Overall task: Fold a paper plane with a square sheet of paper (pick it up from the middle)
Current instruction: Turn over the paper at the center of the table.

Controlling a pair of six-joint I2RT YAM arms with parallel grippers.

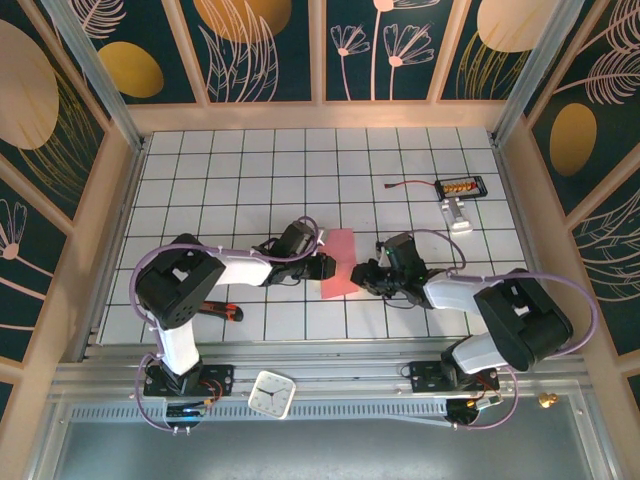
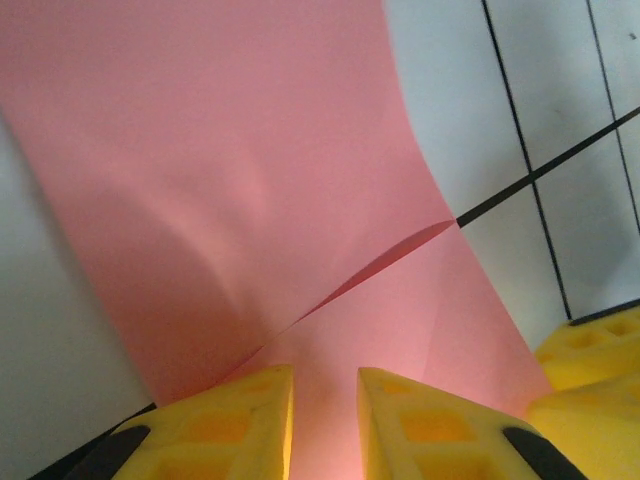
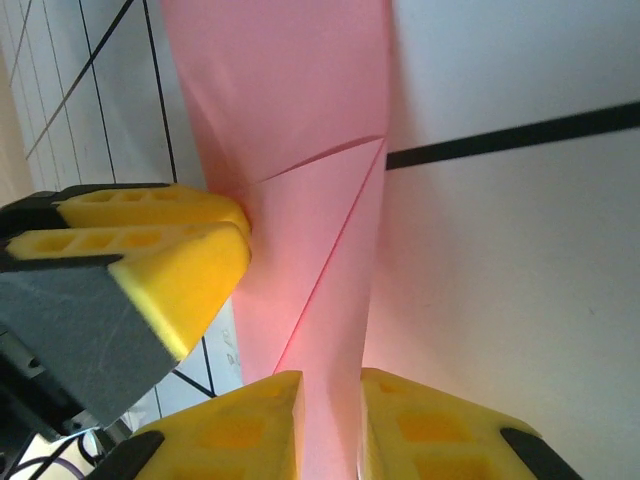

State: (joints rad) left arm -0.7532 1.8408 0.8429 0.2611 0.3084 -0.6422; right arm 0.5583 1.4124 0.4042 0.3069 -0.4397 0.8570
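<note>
The square sheet of paper (image 1: 340,262) is salmon pink and lies on the tiled table, folded into a narrow strip with a diagonal flap (image 2: 380,265). My left gripper (image 1: 328,266) sits at its left edge. In the left wrist view its yellow jaws (image 2: 325,385) stand a little apart over the paper. My right gripper (image 1: 362,277) sits at the strip's right edge, open too, with the paper (image 3: 300,150) running through the gap (image 3: 332,390). The left gripper's fingers (image 3: 160,240) are close beside it. A paper plane is out of view.
A red-handled black tool (image 1: 225,311) lies by the left arm's base. A small white clock (image 1: 271,393) rests on the front rail. At the back right are a black board (image 1: 461,187), a white part (image 1: 457,215) and a red wire (image 1: 405,184).
</note>
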